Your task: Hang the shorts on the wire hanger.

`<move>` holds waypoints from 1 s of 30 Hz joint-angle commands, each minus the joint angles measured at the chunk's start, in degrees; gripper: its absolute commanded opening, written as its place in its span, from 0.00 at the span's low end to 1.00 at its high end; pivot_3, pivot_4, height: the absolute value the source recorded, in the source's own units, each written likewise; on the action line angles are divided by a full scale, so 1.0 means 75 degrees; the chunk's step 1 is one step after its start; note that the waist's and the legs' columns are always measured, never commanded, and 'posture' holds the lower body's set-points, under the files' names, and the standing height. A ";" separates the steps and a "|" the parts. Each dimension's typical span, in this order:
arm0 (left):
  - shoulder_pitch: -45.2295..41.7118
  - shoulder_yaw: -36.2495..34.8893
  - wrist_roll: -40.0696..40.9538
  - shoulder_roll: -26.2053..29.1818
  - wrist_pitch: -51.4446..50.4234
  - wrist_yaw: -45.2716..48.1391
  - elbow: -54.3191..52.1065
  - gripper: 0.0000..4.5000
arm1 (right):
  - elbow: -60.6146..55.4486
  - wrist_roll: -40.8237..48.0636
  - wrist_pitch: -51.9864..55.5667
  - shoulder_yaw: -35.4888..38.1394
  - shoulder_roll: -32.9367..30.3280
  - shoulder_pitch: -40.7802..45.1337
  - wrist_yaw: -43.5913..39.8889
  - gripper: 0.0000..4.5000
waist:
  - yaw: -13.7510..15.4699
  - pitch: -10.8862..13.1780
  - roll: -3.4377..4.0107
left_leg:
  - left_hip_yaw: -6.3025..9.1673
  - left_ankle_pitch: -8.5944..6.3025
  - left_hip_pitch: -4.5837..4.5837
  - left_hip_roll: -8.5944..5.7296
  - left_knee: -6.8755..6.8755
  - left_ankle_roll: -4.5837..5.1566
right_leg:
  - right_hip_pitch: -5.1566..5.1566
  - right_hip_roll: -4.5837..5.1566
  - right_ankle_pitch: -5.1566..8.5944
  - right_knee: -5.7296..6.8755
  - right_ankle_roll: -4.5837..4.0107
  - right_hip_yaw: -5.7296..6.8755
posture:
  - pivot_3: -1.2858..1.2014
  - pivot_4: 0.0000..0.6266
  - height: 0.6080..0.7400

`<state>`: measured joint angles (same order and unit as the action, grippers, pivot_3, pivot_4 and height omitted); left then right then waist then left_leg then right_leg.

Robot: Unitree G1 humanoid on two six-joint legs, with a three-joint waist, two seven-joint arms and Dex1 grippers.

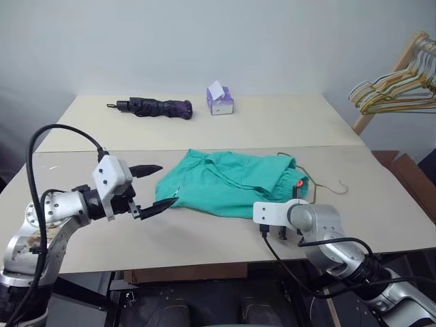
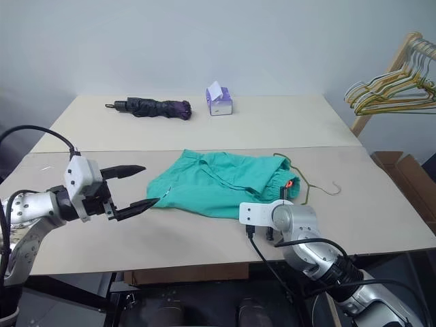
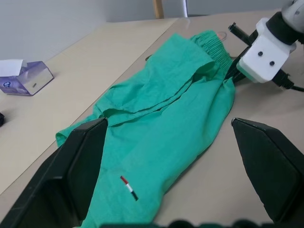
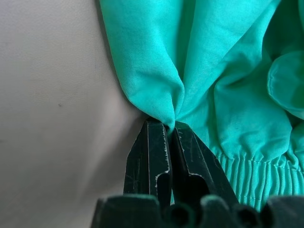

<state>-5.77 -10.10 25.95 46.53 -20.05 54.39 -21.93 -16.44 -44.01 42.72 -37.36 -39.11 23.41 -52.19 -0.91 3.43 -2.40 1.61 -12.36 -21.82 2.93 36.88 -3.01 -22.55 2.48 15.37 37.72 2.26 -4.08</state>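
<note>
- left eye view: the shorts (image 1: pixel 228 180) lie flat and rumpled on the near table (image 1: pixel 204 235), about the middle of the tabletop, gathered waistband toward 3 o'clock, leg end toward 9 o'clock.
- a small orange-red tag (image 1: pixel 300 183) shows at the waistband edge, on the 3 o'clock side of the shorts.
- the wire hanger (image 1: pixel 325 182) lies flat on the table at 3 o'clock of the shorts; its hook end curls clear of the cloth, and the rest of the wire runs under the waistband, extent hidden.
- the right gripper (image 4: pixel 170 129) is clamped tight on a pinch of the shorts' fabric near the waistband; the right wrist view shows cloth bunched between the two black fingers (image 4: pixel 152 156), which meet with no gap.
- the left gripper (image 1: pixel 151 187) hovers at 9 o'clock of the shorts, jaws spread wide, holding nothing; the lower fingertip is in the air, well above the leg hem.
- left wrist view: a small red, white and dark stripe mark (image 3: pixel 128 187) is printed on the leg fabric.
- a folded dark purple umbrella (image 1: pixel 155 107) rests on the far table at 11 o'clock of the shorts, well apart.
- a purple tissue box (image 1: pixel 220 99) stands at 12 o'clock, beside the umbrella.
- a bunch of coloured hangers (image 1: pixel 398 88) hangs on a wooden rack at 2 o'clock, off the table.
</note>
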 commanded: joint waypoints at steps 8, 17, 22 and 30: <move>-0.1390 0.2764 -0.4747 0.0352 0.3829 -0.0717 0.3497 1.00 | -0.0184 0.0533 -0.1351 0.1179 -0.0489 0.0138 -0.0057 0.00 | 0.0028 0.0003 0.0004 | 0.0000 0.0000 -0.0007 -0.0001 -0.0002 0.0000 | -0.0003 0.0000 -0.0001 -0.0007 -0.0001 0.0005 | 0.51 0.02 1.00; -0.3450 0.4076 -0.6349 -0.1277 0.4699 -0.1764 0.6805 0.80 | -0.0605 0.0657 -0.1399 0.1528 -0.0433 -0.0079 -0.0253 0.00 | 0.0001 -0.0053 0.0045 | 0.0001 0.0000 -0.0011 -0.0007 0.0006 0.0002 | 0.0004 0.0001 -0.0018 -0.0006 -0.0025 0.0006 | 0.49 0.00 1.00; -0.4088 0.4236 -0.6601 -0.1675 0.5246 -0.2160 0.7996 0.44 | -0.0698 0.0670 -0.1461 0.1673 -0.0505 -0.0129 -0.0329 0.00 | -0.0043 -0.0083 0.0083 | 0.0002 -0.0001 0.0001 -0.0007 0.0005 0.0004 | 0.0014 0.0001 -0.0008 -0.0005 -0.0008 0.0005 | 0.49 0.00 1.00; -0.4334 0.3959 -0.6088 -0.1015 0.6308 -0.1385 0.8228 0.00 | -0.0487 0.1720 -0.3107 0.2332 -0.0967 -0.0052 -0.0388 0.00 | -0.0250 -0.0083 0.0083 | 0.0007 -0.0003 -0.0011 -0.0007 0.0002 0.0006 | 0.0004 0.0000 0.0000 -0.0006 0.0006 0.0006 | 0.49 0.01 1.00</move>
<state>-37.79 21.33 -22.20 36.42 25.01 40.74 41.88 -19.52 -34.02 24.14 -23.76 -44.66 21.76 -54.91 -2.79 2.81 -1.77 1.66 -12.39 -21.96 2.88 36.89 -2.96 -22.59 2.48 15.37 37.68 2.30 -4.04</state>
